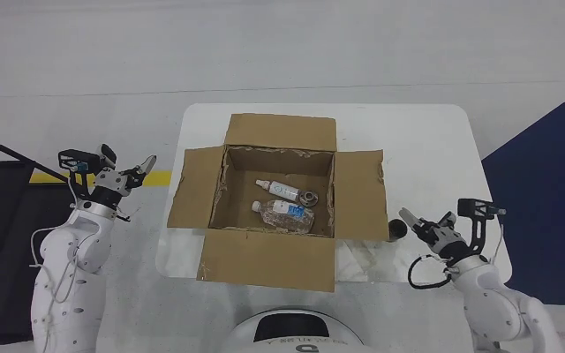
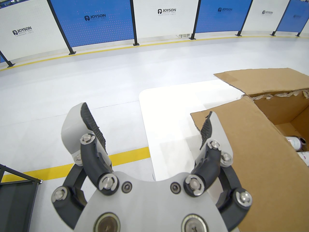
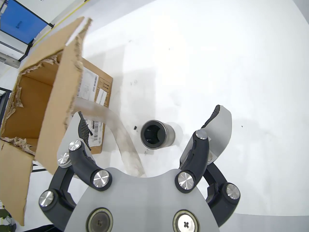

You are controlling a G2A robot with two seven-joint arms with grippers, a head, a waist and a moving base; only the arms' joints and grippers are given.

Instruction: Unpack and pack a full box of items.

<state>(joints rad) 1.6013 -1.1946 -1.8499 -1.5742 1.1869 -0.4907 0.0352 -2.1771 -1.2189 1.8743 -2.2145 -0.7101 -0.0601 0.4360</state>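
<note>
Your right gripper [image 3: 149, 112], fingers spread, hangs by the sleeve [image 3: 157, 134], which sits on the table [image 3: 193, 61] just beside the box [image 1: 282, 132]. Left gripper [image 2: 147, 109] is spread too, near the box's other flap. Two bottles [image 1: 282, 214] lie in the box. Sleeve looks heavy, stiff, slick: pinch across its wall.

In the left wrist view the cardboard box [image 2: 263, 146] runs off the picture's edge. Of the white bottle [image 2: 292, 141] and the second bottle [image 2: 304, 157] inside it, only the ends show past its wall. In the top view a small grey piece [image 1: 309, 196] at the white bottle's base is too small to name, perhaps a metal fitting. In the right wrist view a raised flap [image 3: 65, 85] hides the box's contents, and the clear strip [image 3: 120, 131] ends behind the right gripper [image 3: 149, 112].
</note>
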